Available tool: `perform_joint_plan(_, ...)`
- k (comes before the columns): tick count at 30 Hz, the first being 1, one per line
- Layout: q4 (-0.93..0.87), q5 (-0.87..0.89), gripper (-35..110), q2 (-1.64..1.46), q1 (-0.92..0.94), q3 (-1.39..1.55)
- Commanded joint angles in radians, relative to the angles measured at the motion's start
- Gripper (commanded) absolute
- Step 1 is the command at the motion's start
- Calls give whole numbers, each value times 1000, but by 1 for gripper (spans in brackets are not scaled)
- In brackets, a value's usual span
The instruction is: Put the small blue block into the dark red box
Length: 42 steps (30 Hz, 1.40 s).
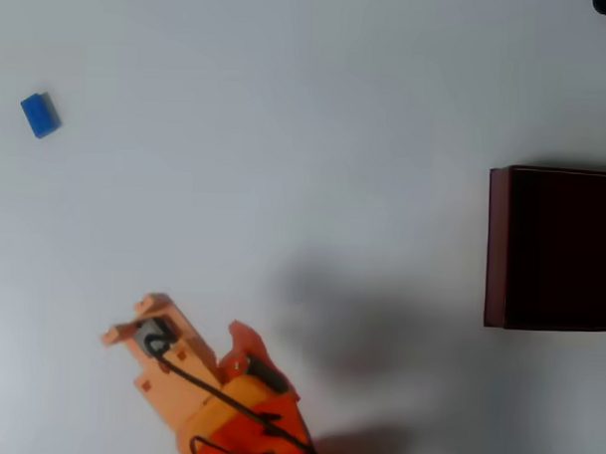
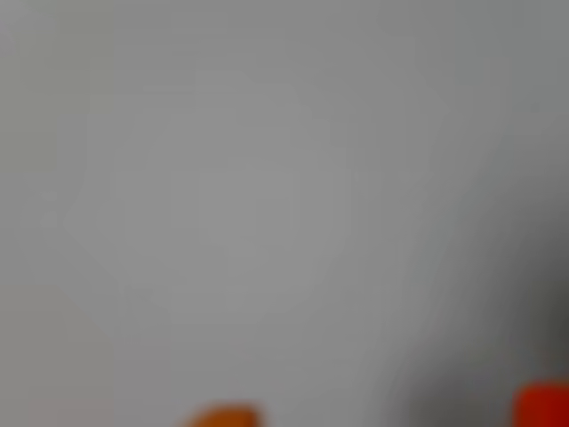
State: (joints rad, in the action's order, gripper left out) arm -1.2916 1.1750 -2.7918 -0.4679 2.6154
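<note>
In the overhead view we are seeing the small blue block [image 1: 40,115] lying upper left, well apart from the dark red box [image 1: 553,248] being cropped at right, while the orange gripper [image 1: 180,334] is reaching from below, its opening indiscernible.

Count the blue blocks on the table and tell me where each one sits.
1. The small blue block lies alone at the upper left of the overhead view, far from the dark red box at the right edge. The box's dark interior could hide more.

Overhead view: looks straight down on the desk [image 1: 286,137] from well above. Wrist view: close, blurred, facing the same pale desk surface.
</note>
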Motion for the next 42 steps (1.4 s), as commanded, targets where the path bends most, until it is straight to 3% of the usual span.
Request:
perform_joint_plan(1, 32, 129, 16, 130, -48, -138)
perform_joint_plan(8, 227, 405, 19, 488, -166, -270)
perform_joint_plan(17, 242, 506, 20, 1009, -253, -718)
perform_joint_plan(28, 51, 472, 20, 1365, -238, -1212)
perform_joint_plan(38, -273, 491, 21, 1766, -256, -1908)
perform_joint_plan(42, -310, 511, 22, 1919, -273, -2158)
